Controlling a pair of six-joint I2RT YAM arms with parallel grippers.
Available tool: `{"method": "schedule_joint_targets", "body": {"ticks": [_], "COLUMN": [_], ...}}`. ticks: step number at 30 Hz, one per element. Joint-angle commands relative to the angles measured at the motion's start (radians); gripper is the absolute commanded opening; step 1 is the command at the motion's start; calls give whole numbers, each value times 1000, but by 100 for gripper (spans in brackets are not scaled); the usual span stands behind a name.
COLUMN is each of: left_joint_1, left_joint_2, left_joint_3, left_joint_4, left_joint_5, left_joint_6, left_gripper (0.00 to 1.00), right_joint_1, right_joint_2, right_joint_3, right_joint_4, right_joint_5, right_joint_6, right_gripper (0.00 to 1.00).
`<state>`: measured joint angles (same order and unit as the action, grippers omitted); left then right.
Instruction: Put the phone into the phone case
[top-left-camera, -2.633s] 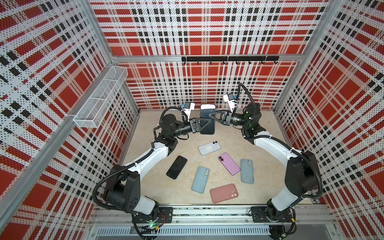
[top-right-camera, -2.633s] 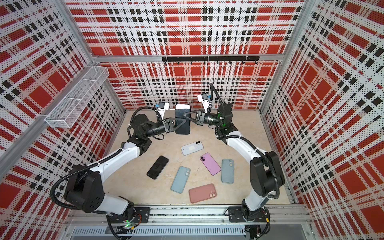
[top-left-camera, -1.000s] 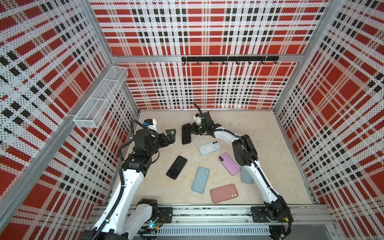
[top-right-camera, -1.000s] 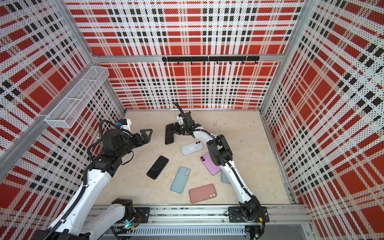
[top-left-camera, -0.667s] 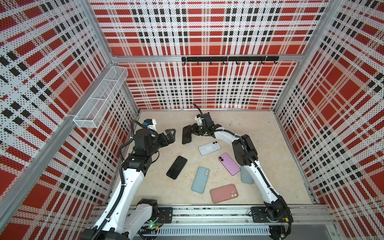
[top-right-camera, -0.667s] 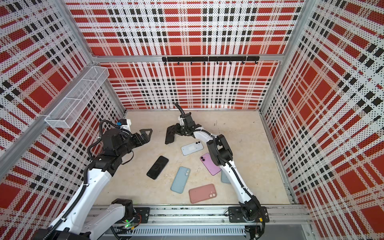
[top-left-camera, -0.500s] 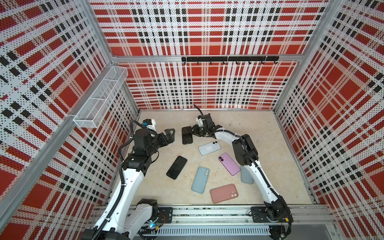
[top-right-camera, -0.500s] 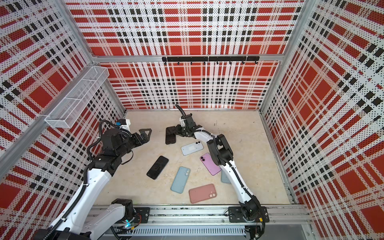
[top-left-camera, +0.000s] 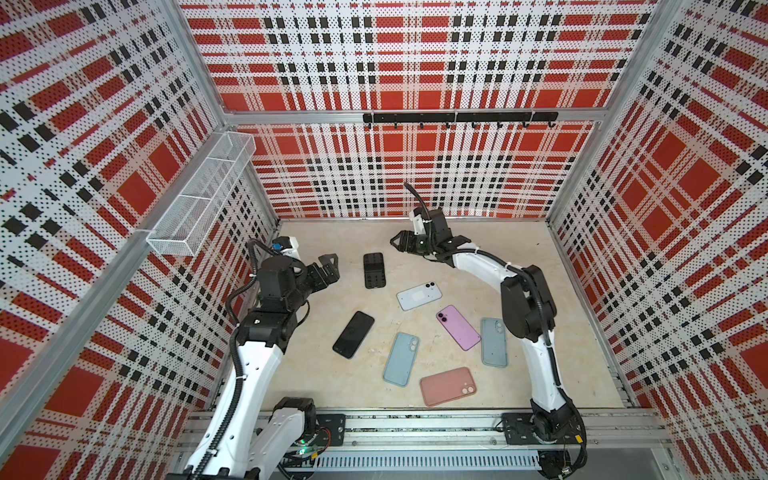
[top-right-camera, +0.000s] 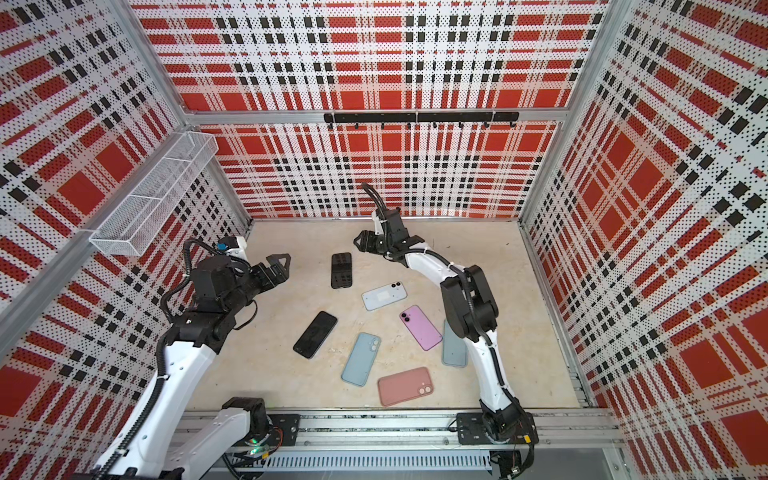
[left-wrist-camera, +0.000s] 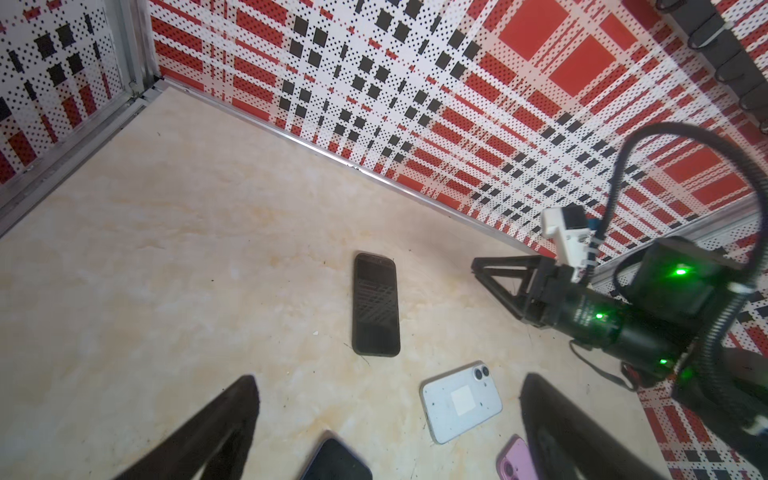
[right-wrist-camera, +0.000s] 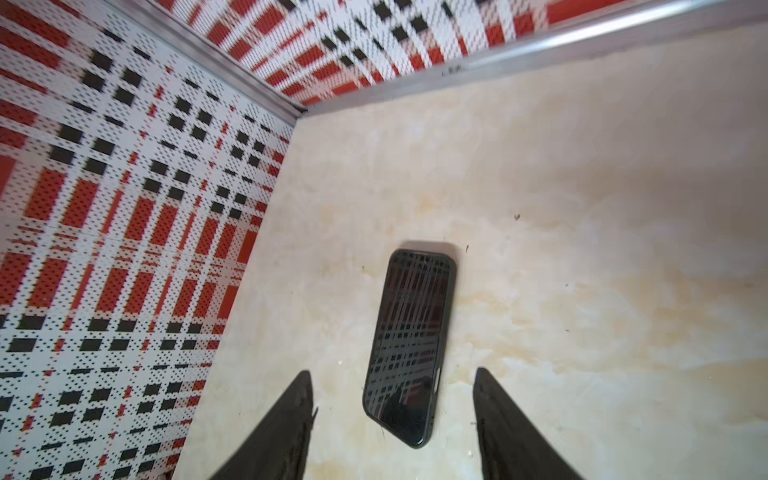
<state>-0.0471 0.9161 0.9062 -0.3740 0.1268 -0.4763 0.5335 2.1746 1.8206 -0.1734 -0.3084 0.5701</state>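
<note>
Found the right pincer (top-left-camera: 398, 244) raised off the worktop (top-left-camera: 519, 266), jaws apart, nothing btw them. Saw the same in its wrist view: right pincer (right-wrist-camera: 392, 372) w/ both fingers (right-wrist-camera: 286, 424) clear of the phone (right-wrist-camera: 409, 345), a gap on either side. Noted the phone (top-left-camera: 373, 270) flat on the worktop, screen up, plaid wall (top-left-camera: 395, 166) mirrored in the glass, just ahead of & below the right pincer's tips, not touching. Made out a dark rim round the screen; cannot tell whether that rim was the phone case or the handset's own edge. Found the left pincer (top-left-camera: 330, 268) on the phone's other side, near but apart, also raised, jaws spread wide, empty. Confirmed in the left wrist view: left pincer (left-wrist-camera: 388, 378) wide, phone (left-wrist-camera: 376, 305) beyond its tips, right pincer (left-wrist-camera: 498, 278) off to one side of the phone. Placed the phone (top-right-camera: 341, 270) approx. btw the two pincers in both top views. Spotted the rest well back from both pincers' tips: white phone (top-left-camera: 419, 296), back up, nearest the phone; purple phone (top-left-camera: 458, 327), back up; black phone (top-left-camera: 353, 334), screen up, nearer the viewer than the left pincer. Saw also pale blue piece (top-left-camera: 401, 359), grey piece (top-left-camera: 493, 342) & pink piece (top-left-camera: 447, 386), farthest from the pincers; phone or case, cannot tell.
</note>
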Motion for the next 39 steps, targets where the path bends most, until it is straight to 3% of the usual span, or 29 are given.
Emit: {"method": "schedule_joint_targets", "body": {"ticks": [1, 6, 9, 14, 18, 20, 24, 28, 39], "left_joint_1": [23, 37, -3, -215, -370, -424, -522, -588, -723], "left_joint_2": [21, 37, 48, 165, 311, 381, 513, 667, 952], "left_joint_3": [47, 89, 110, 225, 325, 343, 349, 408, 698], "left_joint_4": [12, 14, 49, -30, -134, -157, -174, -206, -449], "left_joint_5": [61, 167, 216, 112, 4, -48, -105, -67, -125], "left_joint_6": [-28, -22, 27, 217, 243, 196, -79, -301, -541], "left_gripper": [99, 99, 100, 100, 100, 100, 99, 99, 99], "right_joint_1": [-16, -23, -25, -37, -70, -92, -155, -273, -310], "right_joint_2": [-114, -285, -410, -606, -725, -768, -868, -954, -1047], "right_joint_3": [-60, -132, -203, -344, -456, -494, -607, -715, -903], "right_joint_4": [-23, -126, -175, -273, -387, -468, -541, -530, -447], "right_joint_5": [86, 224, 320, 449, 479, 488, 580, 593, 728], "right_joint_6": [-98, -206, -259, -278, -233, -205, -131, -29, 31], "right_gripper": [63, 64, 66, 70, 72, 72, 78, 78, 84]}}
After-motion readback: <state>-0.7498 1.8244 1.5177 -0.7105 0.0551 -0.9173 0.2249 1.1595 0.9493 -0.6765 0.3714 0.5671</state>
